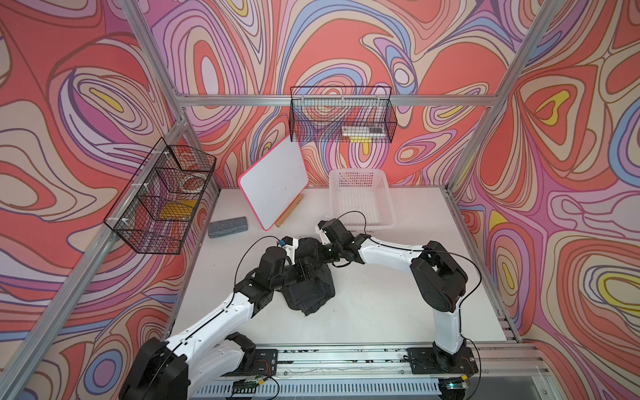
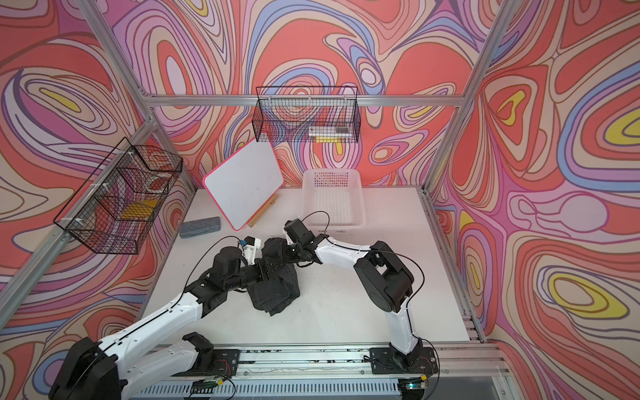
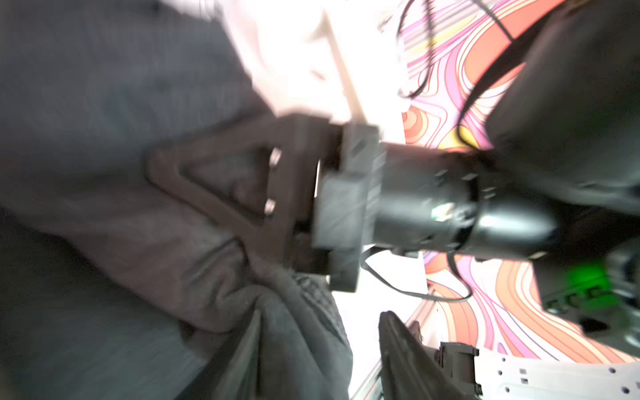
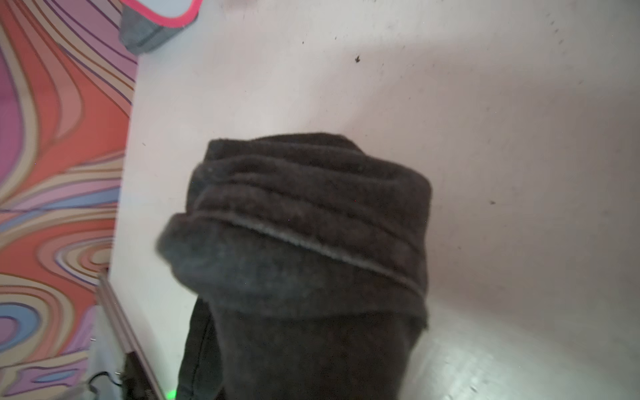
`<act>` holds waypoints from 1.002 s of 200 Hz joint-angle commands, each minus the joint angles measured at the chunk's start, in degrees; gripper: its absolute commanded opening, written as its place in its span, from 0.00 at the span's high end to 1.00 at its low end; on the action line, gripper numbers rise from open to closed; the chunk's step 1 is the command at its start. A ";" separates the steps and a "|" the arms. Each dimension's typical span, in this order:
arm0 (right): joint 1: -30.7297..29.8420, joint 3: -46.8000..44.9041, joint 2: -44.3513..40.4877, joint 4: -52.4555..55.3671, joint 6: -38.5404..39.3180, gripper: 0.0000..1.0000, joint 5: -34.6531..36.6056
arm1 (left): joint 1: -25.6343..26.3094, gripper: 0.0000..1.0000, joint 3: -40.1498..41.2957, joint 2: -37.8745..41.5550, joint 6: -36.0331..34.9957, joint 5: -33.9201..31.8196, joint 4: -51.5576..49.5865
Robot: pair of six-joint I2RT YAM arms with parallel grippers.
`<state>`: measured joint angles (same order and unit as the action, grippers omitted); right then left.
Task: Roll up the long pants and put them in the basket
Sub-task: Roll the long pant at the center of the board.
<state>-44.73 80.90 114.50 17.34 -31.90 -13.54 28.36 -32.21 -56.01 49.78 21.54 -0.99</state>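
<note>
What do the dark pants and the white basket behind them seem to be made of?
The long pants: dark woven cloth, matte, likely denim, with soft folds and a stitched hem. The white basket: probably plastic, smooth, with moulded perforated walls.

Long pants (image 1: 309,290): dark charcoal denim, far end rolled into a thick bundle with a stitched hem showing, near end in looser folds, lying mid-counter (image 1: 374,304).

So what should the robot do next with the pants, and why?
Probably pinch the rolled end of the pants with the right end effector and roll it onward: only part looks rolled, and the rest lies loose and flat.
</note>
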 commanded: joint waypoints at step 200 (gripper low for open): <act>-20.53 -24.36 -1.08 -25.17 54.20 0.76 50.01 | -13.09 0.36 -10.56 -20.09 15.35 5.17 -7.27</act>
<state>-65.21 59.77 108.62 -7.60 19.64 35.14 14.28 -42.33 -72.38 66.28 21.85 -12.97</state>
